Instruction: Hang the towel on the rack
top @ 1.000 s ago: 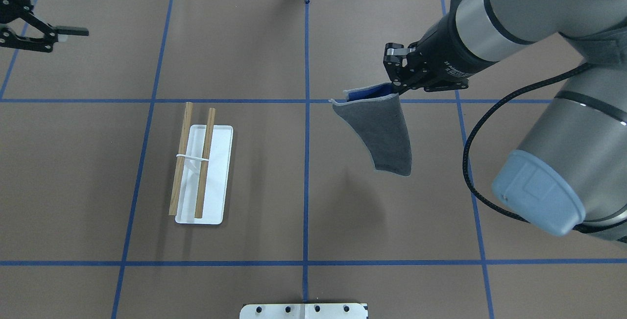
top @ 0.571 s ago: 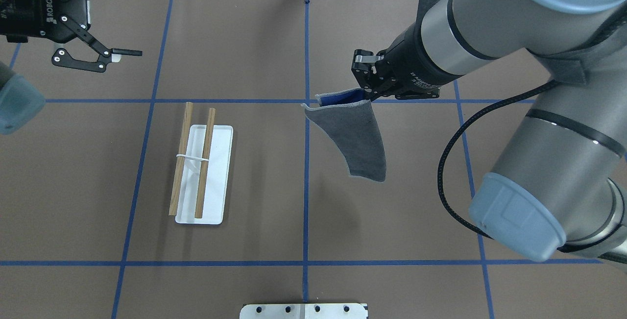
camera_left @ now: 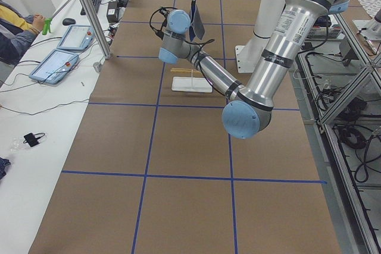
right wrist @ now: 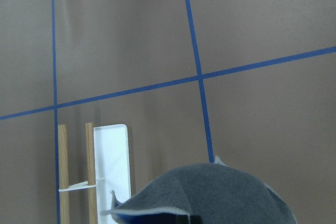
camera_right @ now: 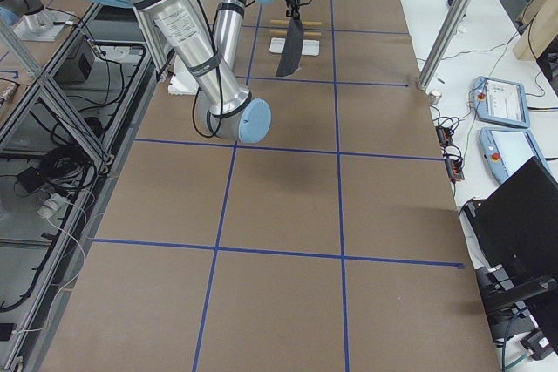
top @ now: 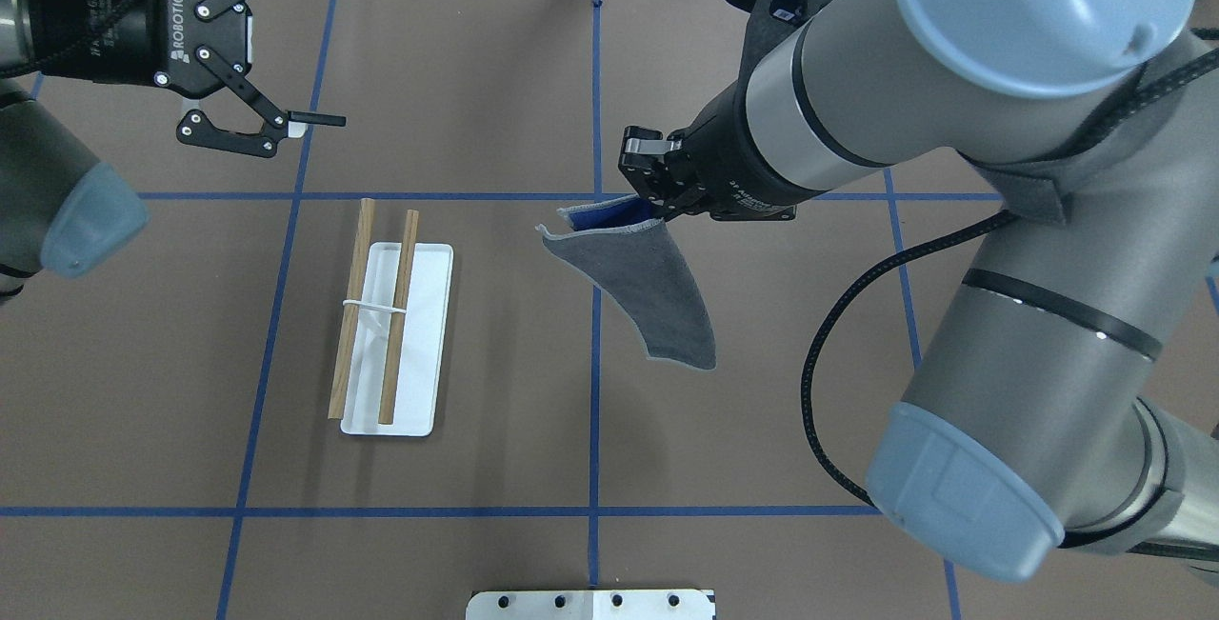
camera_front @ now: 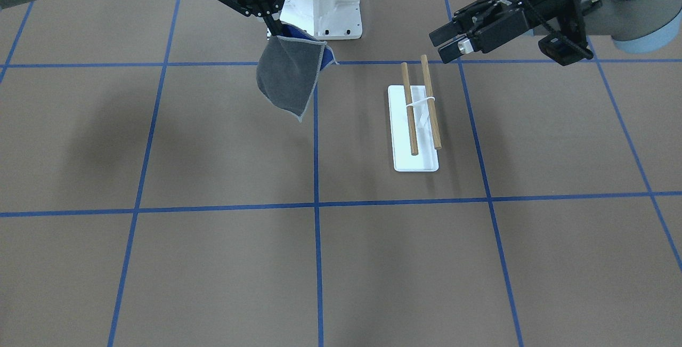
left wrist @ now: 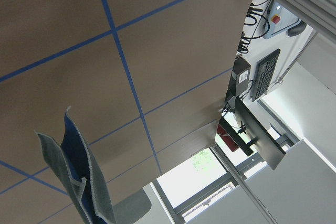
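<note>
The dark grey towel [top: 657, 301] with its blue reverse hangs in the air from one corner, over the table's centre line. My right gripper [top: 657, 208] is shut on that corner. The towel also shows in the front view [camera_front: 287, 80], the left wrist view [left wrist: 79, 177] and the right wrist view [right wrist: 210, 192]. The rack [top: 429, 334], with a white base and two wooden dowels, stands to the towel's left and apart from it [camera_front: 415, 160]. My left gripper [top: 324, 49] is open and empty, above the table beyond the rack.
The large white bolted pedestal [camera_front: 330, 6] stands at the robot's side of the table. Blue tape lines cross the brown table cover [top: 476, 410]. An operator [camera_left: 18, 28] sits at a side table with tablets.
My right arm has carried the hanging towel leftward toward the centre line. My left gripper has moved in from the left edge, still open.
</note>
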